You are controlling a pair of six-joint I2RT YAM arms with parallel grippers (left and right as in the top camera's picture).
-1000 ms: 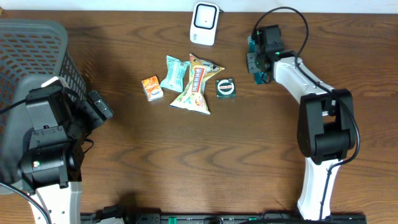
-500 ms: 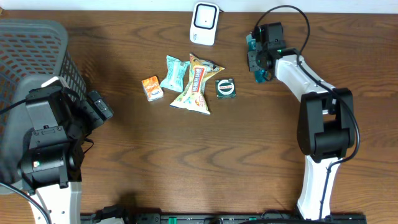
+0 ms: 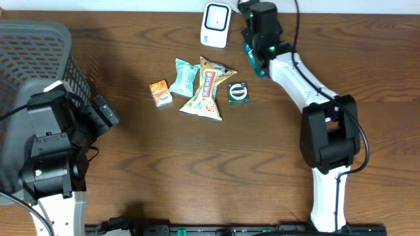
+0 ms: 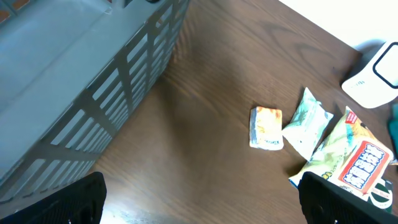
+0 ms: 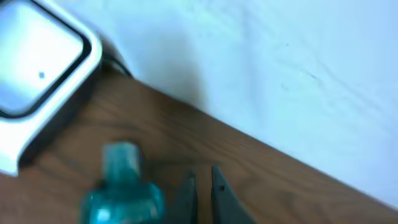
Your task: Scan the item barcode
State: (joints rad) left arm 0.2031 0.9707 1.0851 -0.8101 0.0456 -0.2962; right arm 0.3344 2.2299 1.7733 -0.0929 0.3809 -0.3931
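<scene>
Nothing seems scanned yet: the snack bag [image 3: 209, 88] and small packets [image 3: 185, 77] lie unlifted on the table [image 3: 197, 164], just in front of the scanner [image 3: 215, 25]. The right gripper [image 5: 202, 186], pinched shut on nothing, sits cramped beside the scanner at the table's back edge. The left gripper [image 4: 199, 186] gapes wide beside the basket [image 3: 39, 52], with bare wood open toward the packets.

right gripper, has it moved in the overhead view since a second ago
Yes. The right gripper has swung left and up in the frame. It is now just right of the white scanner, which stayed put.
</scene>
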